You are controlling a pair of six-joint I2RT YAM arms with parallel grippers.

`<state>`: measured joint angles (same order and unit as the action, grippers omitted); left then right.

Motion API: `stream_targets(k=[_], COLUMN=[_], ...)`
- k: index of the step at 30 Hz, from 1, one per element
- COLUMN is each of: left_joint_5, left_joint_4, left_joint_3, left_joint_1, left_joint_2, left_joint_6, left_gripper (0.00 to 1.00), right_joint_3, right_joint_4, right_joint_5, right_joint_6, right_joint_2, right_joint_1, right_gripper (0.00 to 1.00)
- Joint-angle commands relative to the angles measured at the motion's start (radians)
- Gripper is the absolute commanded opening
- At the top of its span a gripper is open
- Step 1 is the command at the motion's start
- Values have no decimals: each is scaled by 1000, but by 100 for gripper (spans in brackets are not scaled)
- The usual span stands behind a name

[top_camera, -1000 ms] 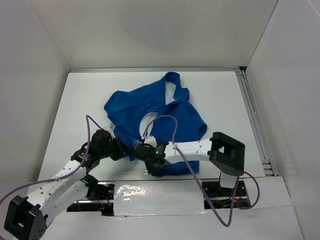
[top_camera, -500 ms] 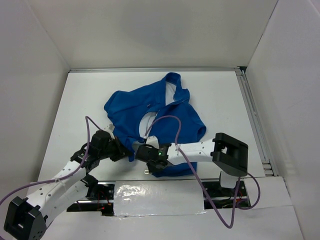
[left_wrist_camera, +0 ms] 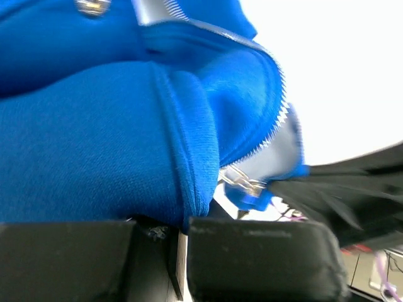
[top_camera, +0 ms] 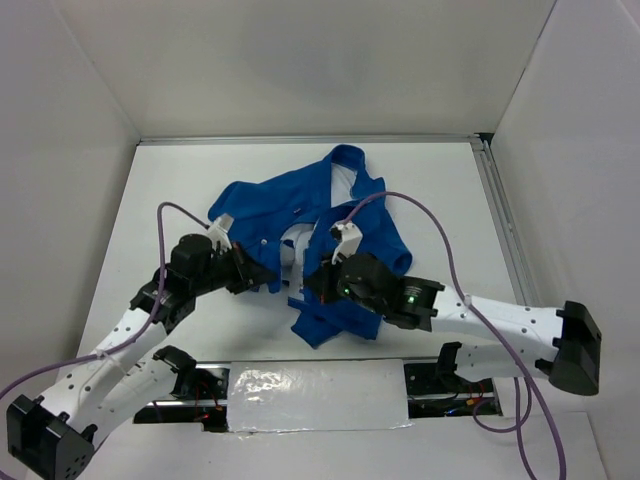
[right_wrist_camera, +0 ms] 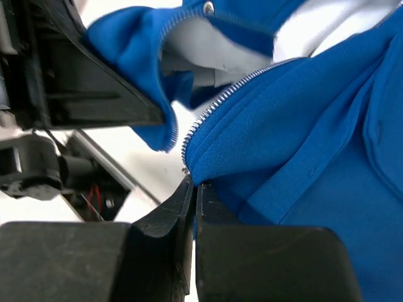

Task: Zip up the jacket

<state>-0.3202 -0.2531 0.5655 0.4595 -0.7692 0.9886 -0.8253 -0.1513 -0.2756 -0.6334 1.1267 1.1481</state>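
Between the pressed-together fingers of my left gripper (left_wrist_camera: 179,242) I've got a fold of the jacket (top_camera: 255,205) pinched, right by its front edge. My right gripper (right_wrist_camera: 194,201) is clamped on the other front edge, at the bottom of the zipper (right_wrist_camera: 234,90). The two zipper sides sit apart. The jacket's bunched mid-counter (top_camera: 440,190), collar toward the far edge, hem toward the near edge.
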Motion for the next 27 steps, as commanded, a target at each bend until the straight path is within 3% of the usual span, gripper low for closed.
stream_targets(k=[1,7,11,15,20,23,27], left_joint_5=[-65,-77,-74,-48,-52,-126,-92], left_joint_4=[115,189,242,316,322,348,328], left_joint_3=[123,192,206,212,249,263,257], left_joint_1=[2,2,2,2,4,10,53], left_joint_2=[-15,-18,-53,-126,-269,-298,-243], left_joint_6=[-39,-1,34,38,44,36,21], left_gripper=[0,0,0,0,0,0,0], right_joint_3=[99,192,245,209,166,126,100], right_joint_4=[322,484,630,573,504,441,410], right_joint_5=[13,81,318,416,466,307,-21], right_joint_6=[69,98,155,297,311,268,184], right_joint_2=[-99,-154,-197,-225,-180,-113,-30], right_joint_1=[-36,-109,-156,-151,-151,-154,-159], right_gripper=[0,0,0,0,0,0,0])
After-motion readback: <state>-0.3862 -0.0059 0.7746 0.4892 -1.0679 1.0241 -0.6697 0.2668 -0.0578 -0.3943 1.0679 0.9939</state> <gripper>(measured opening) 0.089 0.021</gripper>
